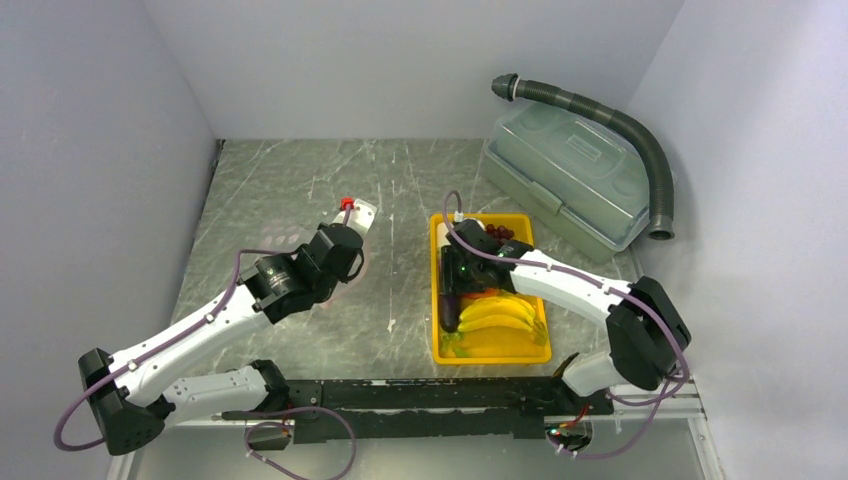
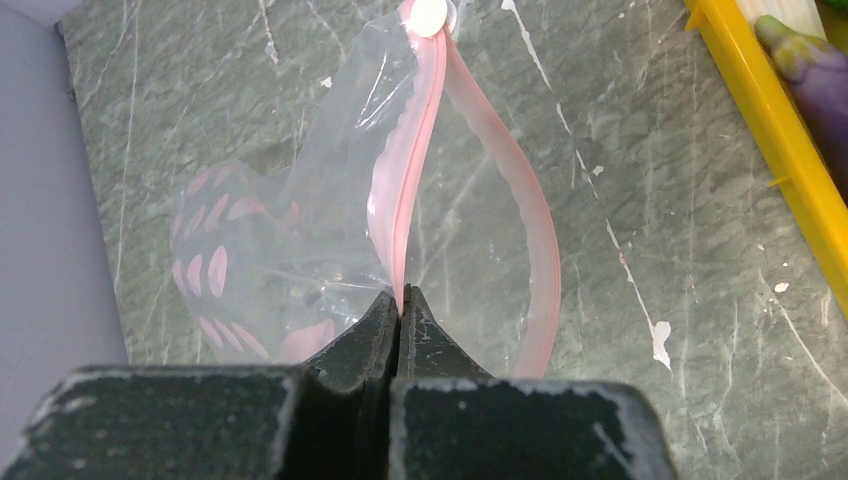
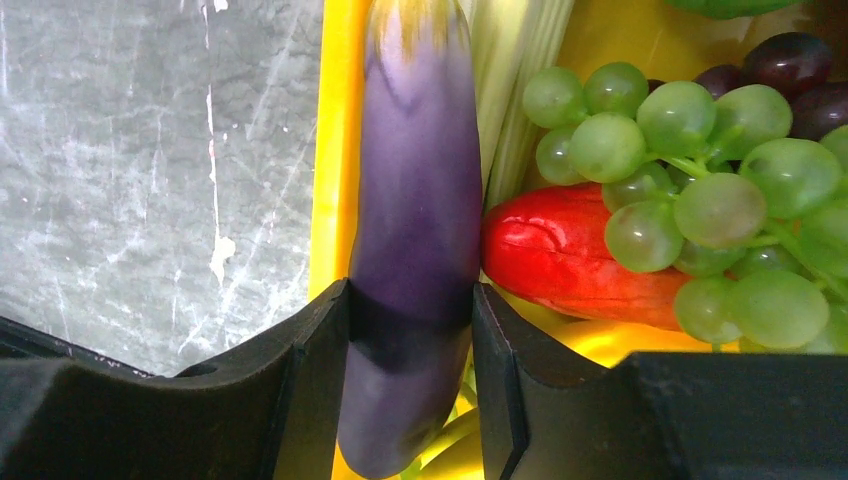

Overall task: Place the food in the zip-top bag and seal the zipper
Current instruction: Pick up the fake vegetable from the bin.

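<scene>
Clasping glossy, tapered purple eggplant [image 3: 415, 200]: right pincer [image 3: 410, 300]

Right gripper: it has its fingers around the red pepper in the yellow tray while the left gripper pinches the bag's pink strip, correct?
Not the pepper. The right wrist view shows the right gripper with its fingers on either side of the purple eggplant in the yellow tray; the red pepper lies beside it. The left gripper does pinch the bag's pink strip.
</scene>
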Controlling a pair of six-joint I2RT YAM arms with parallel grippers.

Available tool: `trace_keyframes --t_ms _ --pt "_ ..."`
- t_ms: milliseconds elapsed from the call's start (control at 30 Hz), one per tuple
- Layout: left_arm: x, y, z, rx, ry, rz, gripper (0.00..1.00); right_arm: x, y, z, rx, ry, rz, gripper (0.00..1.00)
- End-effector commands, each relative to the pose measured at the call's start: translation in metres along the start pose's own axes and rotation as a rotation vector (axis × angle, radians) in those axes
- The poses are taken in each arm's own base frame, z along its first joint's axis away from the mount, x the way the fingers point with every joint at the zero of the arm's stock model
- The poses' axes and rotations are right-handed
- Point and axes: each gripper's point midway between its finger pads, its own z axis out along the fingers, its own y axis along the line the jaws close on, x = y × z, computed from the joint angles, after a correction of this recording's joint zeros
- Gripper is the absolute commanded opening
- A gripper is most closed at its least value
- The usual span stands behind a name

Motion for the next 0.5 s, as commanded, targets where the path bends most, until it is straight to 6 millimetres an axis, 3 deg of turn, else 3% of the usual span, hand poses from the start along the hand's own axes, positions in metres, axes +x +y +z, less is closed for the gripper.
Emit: trace_keyframes --t_ms 0,200,467 --pt "-0.007 0.001 -0.004 0.005 -0.035 -0.040 0.00 -0.032 0.008 -0.028 -0.012 -0.118 0.012 0.23" --pt "-0.007 0.002 -0.003 0.003 -0.031 -0.037 0.00 -0.050 -0.003 -0.060 0.043 -0.203 0.000 0.21" --pt "-0.006 0.001 -0.002 0.002 -0.030 -0.033 0.00 -0.063 -0.048 -0.092 0.176 -0.268 -0.006 0.20"
